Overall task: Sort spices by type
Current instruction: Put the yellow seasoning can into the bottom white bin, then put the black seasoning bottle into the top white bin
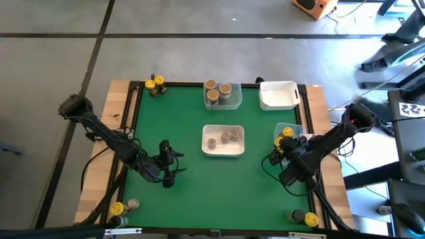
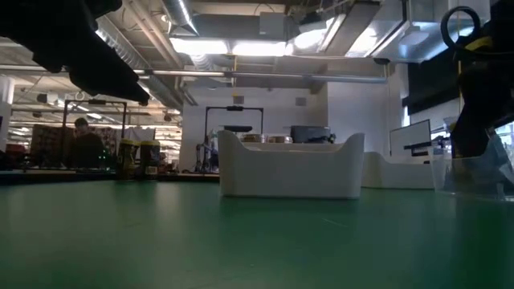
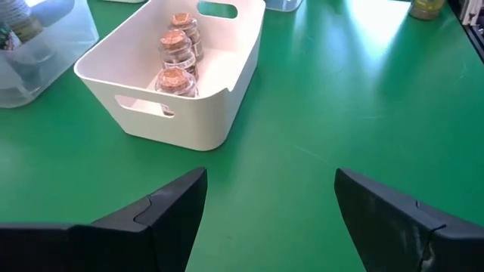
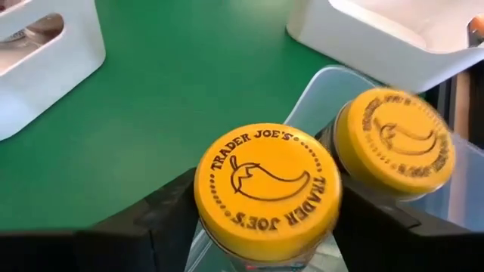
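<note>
Green matting covers the counter (image 1: 199, 179). At its right edge the right gripper (image 4: 265, 219) sits over a clear tray (image 1: 295, 127), its fingers flanking a yellow-lidded spice jar (image 4: 266, 189); whether they press it I cannot tell. Another yellow-lidded jar (image 4: 393, 143) stands just beside. Over bare mat, the left gripper (image 3: 268, 211) hangs released near a white tray (image 3: 227, 91) holding three tan-lidded jars (image 3: 178, 60).

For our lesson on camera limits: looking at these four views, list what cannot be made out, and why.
- Low view: jars inside the white rectangular tray are hidden by its wall.
- High view: labels on the tan-lidded jars are too small to read.
- Right wrist view: the body of the yellow-lidded jar between the right gripper fingers is hidden under its lid.
</note>
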